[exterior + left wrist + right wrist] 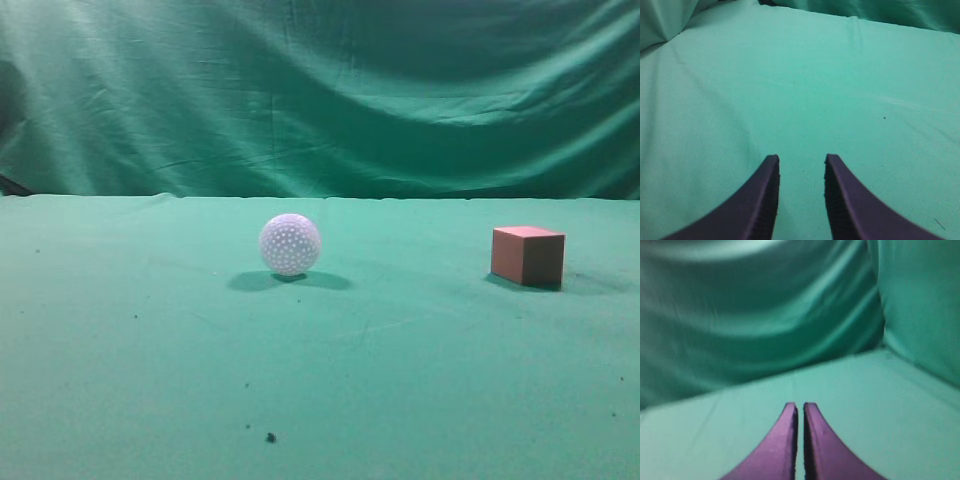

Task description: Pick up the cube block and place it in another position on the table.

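Green cloth covers the table (150, 350), which runs edge to edge across the exterior view and meets the wrinkled backdrop curtain (320, 90) along its far edge. Wide bare cloth lies in front of both objects and between them. White dimpled ball (290, 243) sits near centre; the cube block (527, 256) rests flat on the table well to the right of it, apart, pinkish top face up, close to the right frame edge. Few dark specks (270, 437) on the near cloth.

Neither arm shows in the exterior view. Left gripper (801, 165): fingers parted with a clear gap, nothing between them, bare cloth below (finger bases cut off by frame bottom). Right gripper (800, 410): fingers nearly pressed together, only a thin slit, holding nothing; this view is blurred, with curtain ahead and at right
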Robot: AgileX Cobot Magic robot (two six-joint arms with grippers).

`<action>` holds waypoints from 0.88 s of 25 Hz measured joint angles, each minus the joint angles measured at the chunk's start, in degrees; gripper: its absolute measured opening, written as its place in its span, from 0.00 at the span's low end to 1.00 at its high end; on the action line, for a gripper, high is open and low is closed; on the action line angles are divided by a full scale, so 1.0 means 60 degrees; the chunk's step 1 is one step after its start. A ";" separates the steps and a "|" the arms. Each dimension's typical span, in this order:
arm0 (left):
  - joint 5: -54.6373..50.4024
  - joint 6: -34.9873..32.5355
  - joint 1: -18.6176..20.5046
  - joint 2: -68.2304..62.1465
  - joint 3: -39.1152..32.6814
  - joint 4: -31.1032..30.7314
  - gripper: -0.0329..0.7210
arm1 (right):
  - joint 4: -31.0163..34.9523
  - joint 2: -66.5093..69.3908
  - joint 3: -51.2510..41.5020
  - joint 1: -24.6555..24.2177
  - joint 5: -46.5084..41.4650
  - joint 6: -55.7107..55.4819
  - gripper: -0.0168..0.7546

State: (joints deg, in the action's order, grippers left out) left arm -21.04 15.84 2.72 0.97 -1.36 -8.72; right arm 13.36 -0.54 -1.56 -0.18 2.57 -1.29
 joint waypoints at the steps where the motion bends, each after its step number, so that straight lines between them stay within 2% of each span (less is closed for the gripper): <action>1: 0.0000 0.0000 0.0000 0.0000 0.0000 0.0000 0.39 | 0.0078 0.0000 0.0000 0.0000 0.0904 -0.0023 0.02; 3: 0.0000 0.0000 0.0000 0.0000 0.0000 0.0000 0.39 | 0.0156 -0.0014 0.0078 0.0000 0.1834 -0.0038 0.02; 5: 0.0000 0.0000 0.0000 0.0000 0.0000 0.0000 0.39 | 0.0156 -0.0014 0.0642 0.0000 0.1382 0.0191 0.02; 9: 0.0000 0.0000 0.0000 0.0000 0.0000 0.0000 0.39 | 0.0139 0.0533 0.2539 0.0000 -0.0802 0.1364 0.02; 12: 0.0000 0.0000 0.0000 0.0000 0.0000 0.0000 0.39 | 0.0220 0.1603 0.3681 0.0000 -0.3072 0.1354 0.02; 14: 0.0000 0.0000 0.0000 0.0000 0.0000 0.0000 0.39 | 0.0240 0.2278 0.4121 0.0000 -0.3966 0.1286 0.02; 18: 0.0000 0.0000 0.0000 0.0000 0.0000 0.0000 0.39 | 0.0342 0.3149 0.4235 0.0000 -0.4367 0.1163 0.02; 22: 0.0000 0.0000 0.0000 0.0000 0.0000 0.0000 0.39 | 0.1082 0.3418 0.4235 0.0000 -0.4383 0.1095 0.02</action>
State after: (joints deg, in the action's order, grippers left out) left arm -21.04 15.84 2.72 0.97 -1.36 -8.72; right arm 19.85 19.97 23.85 -0.18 -23.73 5.28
